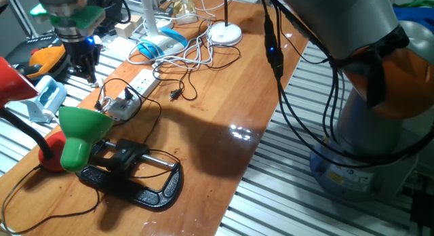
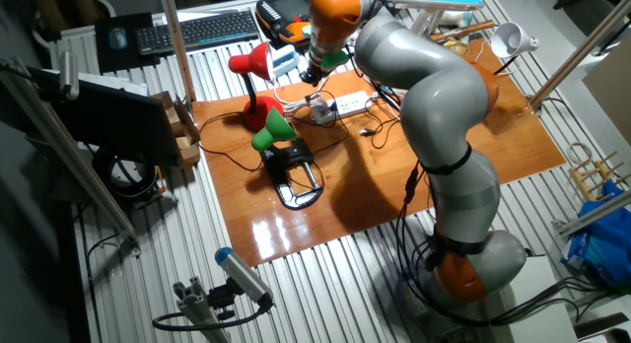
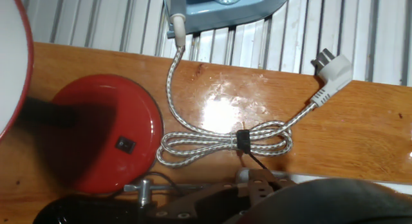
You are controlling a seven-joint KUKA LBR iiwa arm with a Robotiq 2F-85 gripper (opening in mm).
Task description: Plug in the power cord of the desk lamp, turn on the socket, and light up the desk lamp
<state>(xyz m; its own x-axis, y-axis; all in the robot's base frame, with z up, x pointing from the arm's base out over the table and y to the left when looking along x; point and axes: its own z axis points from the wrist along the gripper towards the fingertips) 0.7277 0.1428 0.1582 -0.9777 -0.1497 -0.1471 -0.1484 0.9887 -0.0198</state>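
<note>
Socket [image 1: 139,83] lies at the gripper's [image 1: 83,68] five o'clock; jaw state cannot be told. Risk: loose cords [image 1: 193,56] snagging during descent, dragging the strip.

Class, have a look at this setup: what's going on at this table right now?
A robot arm is working at a wooden table crowded with desk lamps and cables. Its hand hangs by the near end of the white power strip and holds nothing that can be seen. A green lamp sits on a loose clamp on the table, with a red lamp beside it. A small black plug lies loose on the wood near the strip, not in any outlet.
</note>
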